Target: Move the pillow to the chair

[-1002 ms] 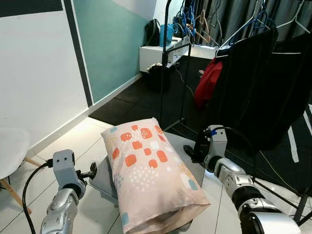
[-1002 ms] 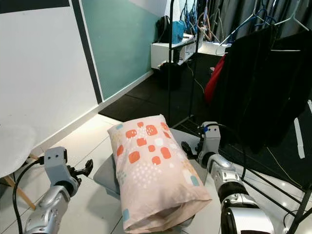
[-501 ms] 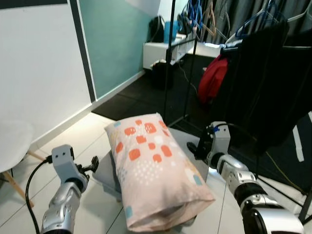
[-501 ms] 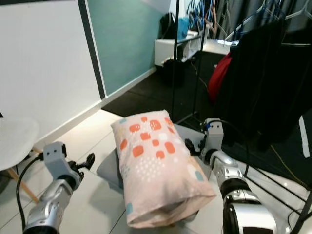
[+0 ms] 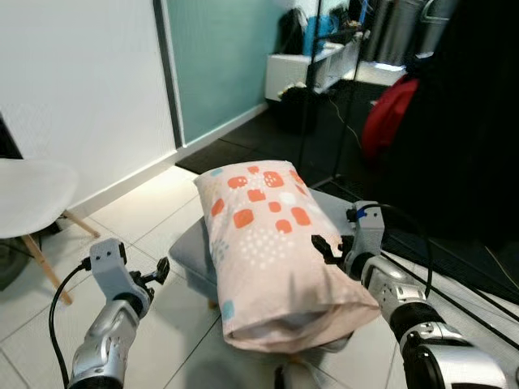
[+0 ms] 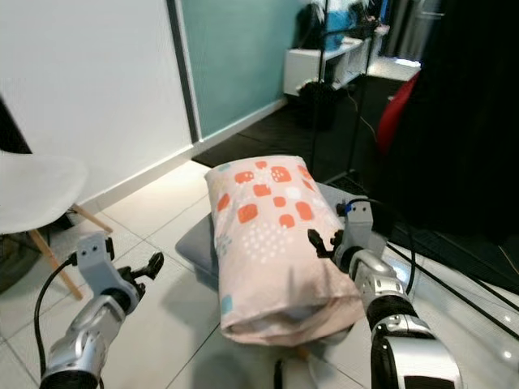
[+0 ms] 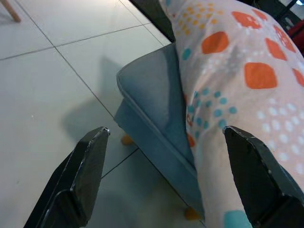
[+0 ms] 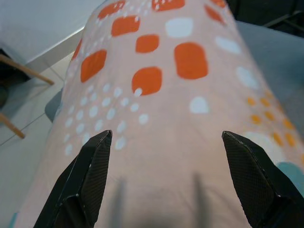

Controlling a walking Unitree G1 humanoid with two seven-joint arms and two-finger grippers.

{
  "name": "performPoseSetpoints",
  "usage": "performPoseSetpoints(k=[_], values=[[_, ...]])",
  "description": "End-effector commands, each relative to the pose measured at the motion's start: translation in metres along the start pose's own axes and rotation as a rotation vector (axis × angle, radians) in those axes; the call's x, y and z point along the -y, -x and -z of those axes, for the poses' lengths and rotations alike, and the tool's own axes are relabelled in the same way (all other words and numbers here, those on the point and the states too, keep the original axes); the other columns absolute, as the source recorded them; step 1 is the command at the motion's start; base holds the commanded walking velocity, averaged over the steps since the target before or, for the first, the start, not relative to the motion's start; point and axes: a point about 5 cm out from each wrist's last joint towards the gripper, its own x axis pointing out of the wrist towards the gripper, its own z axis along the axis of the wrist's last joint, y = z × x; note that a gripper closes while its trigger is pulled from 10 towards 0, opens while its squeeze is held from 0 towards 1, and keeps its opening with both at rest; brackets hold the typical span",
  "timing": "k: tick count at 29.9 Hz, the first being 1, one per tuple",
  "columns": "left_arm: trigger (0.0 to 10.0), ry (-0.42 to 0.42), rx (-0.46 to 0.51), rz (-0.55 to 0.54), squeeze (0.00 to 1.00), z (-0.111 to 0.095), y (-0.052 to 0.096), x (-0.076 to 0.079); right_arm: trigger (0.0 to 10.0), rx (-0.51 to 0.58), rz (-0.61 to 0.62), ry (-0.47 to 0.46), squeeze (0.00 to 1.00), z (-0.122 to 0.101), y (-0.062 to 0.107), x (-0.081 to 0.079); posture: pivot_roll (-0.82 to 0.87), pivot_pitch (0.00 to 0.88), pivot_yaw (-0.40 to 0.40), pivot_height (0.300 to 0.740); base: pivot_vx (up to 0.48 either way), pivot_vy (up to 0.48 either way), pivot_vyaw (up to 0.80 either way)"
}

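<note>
The pink pillow [image 5: 272, 243] with orange squares lies lengthwise on a low grey-blue footstool [image 5: 193, 247] straight ahead. My left gripper [image 5: 160, 270] is open and hovers beside the stool's left edge, apart from the pillow; in the left wrist view its fingers [image 7: 80, 180] frame the stool's corner [image 7: 152, 118] and the pillow's side [image 7: 228, 95]. My right gripper [image 5: 320, 245] is open and hovers just above the pillow's right flank; the right wrist view has the pillow [image 8: 156, 71] close between its fingertips [image 8: 251, 180]. The white chair [image 5: 32, 194] stands at the far left by the wall.
A clothes rack with dark garments [image 5: 478, 138] and a red one [image 5: 389, 121] stands close on the right. A white shelf [image 5: 316, 69] and dark bag are at the back. The white wall [image 5: 81, 89] runs along the left; pale tiled floor [image 5: 146, 215] lies between stool and chair.
The camera has swung left and drawn nearer, so the chair shows more. The right gripper has closed in on the pillow's side; the left stays beside the stool.
</note>
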Motion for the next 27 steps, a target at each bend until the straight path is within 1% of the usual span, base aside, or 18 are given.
performPoseSetpoints(k=[1,3,5,6,7,10,11,13,15,16,18,19,21,22,24,25,26,27], values=[[10.0,0.024,-0.014,0.045,0.00,0.001,-0.005,0.012,10.0,0.019,-0.019,0.008,0.00,-0.007,-0.002,-0.003,-0.16,0.001,-0.046,0.565,0.000,0.000,0.00],[10.0,0.045,-0.014,0.067,0.00,-0.001,-0.008,0.016,10.0,0.020,-0.033,0.015,0.00,-0.008,-0.002,-0.004,-0.18,0.000,-0.056,0.560,0.000,0.000,0.00],[10.0,0.133,0.011,0.123,0.00,-0.010,-0.016,0.029,10.0,0.038,-0.075,0.028,0.00,-0.014,-0.003,-0.008,-0.23,0.005,-0.057,0.550,0.000,0.000,0.00],[10.0,0.133,0.011,0.123,0.00,-0.010,-0.016,0.029,10.0,0.038,-0.075,0.028,0.00,-0.014,-0.003,-0.008,-0.23,0.005,-0.057,0.550,0.000,0.000,0.00],[10.0,0.208,0.050,0.162,0.00,-0.021,-0.022,0.037,10.0,0.065,-0.096,0.038,0.00,-0.022,-0.002,-0.009,-0.24,0.009,-0.054,0.540,0.000,0.000,0.00],[10.0,0.237,0.069,0.175,0.00,-0.028,-0.025,0.039,10.0,0.078,-0.092,0.036,0.00,-0.025,0.000,-0.006,-0.25,0.014,-0.052,0.535,0.000,0.000,0.00],[10.0,0.243,0.099,0.201,0.00,-0.040,-0.030,0.043,10.0,0.086,-0.052,0.040,0.00,-0.026,0.005,0.004,-0.27,0.020,-0.049,0.525,0.000,0.000,0.00],[10.0,0.243,0.099,0.201,0.00,-0.040,-0.030,0.043,10.0,0.086,-0.052,0.040,0.00,-0.026,0.005,0.004,-0.27,0.020,-0.049,0.525,0.000,0.000,0.00],[10.0,0.269,0.104,0.208,0.00,-0.046,-0.033,0.045,10.0,0.070,0.019,0.049,0.00,-0.022,0.012,0.022,-0.28,0.033,-0.049,0.515,0.000,0.000,0.00],[10.0,0.269,0.104,0.208,0.00,-0.046,-0.033,0.045,10.0,0.070,0.019,0.049,0.00,-0.022,0.012,0.022,-0.28,0.033,-0.049,0.515,0.000,0.000,0.00],[10.0,0.299,0.068,0.223,0.00,-0.041,-0.035,0.047,10.0,0.048,0.093,0.060,0.00,-0.018,0.020,0.038,-0.28,0.043,-0.050,0.505,0.000,0.000,0.00],[10.0,0.299,0.068,0.223,0.00,-0.041,-0.035,0.047,10.0,0.048,0.093,0.060,0.00,-0.018,0.020,0.038,-0.28,0.043,-0.050,0.505,0.000,0.000,0.00],[10.0,0.235,0.015,0.158,0.00,-0.031,-0.036,0.038,10.0,0.037,0.149,0.075,0.00,-0.018,0.025,0.049,-0.30,0.062,-0.051,0.495,0.000,0.000,0.00],[10.0,0.235,0.015,0.158,0.00,-0.031,-0.036,0.038,10.0,0.037,0.149,0.075,0.00,-0.018,0.025,0.049,-0.30,0.062,-0.051,0.495,0.000,0.000,0.00],[10.0,0.199,0.009,0.063,0.00,-0.029,-0.036,0.022,10.0,0.033,0.166,0.087,0.00,-0.019,0.028,0.054,-0.31,0.074,-0.053,0.485,0.000,0.000,0.00],[10.0,0.196,0.015,-0.009,0.00,-0.030,-0.036,0.009,10.0,0.018,0.178,0.098,0.00,-0.018,0.031,0.057,-0.31,0.076,-0.056,0.480,0.000,0.000,0.00],[10.0,0.221,0.013,-0.067,0.00,-0.030,-0.035,-0.002,10.0,-0.007,0.204,0.117,0.00,-0.015,0.034,0.063,-0.32,0.083,-0.059,0.475,0.000,0.000,0.00],[10.0,0.221,0.013,-0.067,0.00,-0.030,-0.035,-0.002,10.0,-0.007,0.204,0.117,0.00,-0.015,0.034,0.063,-0.32,0.083,-0.059,0.475,0.000,0.000,0.00]])
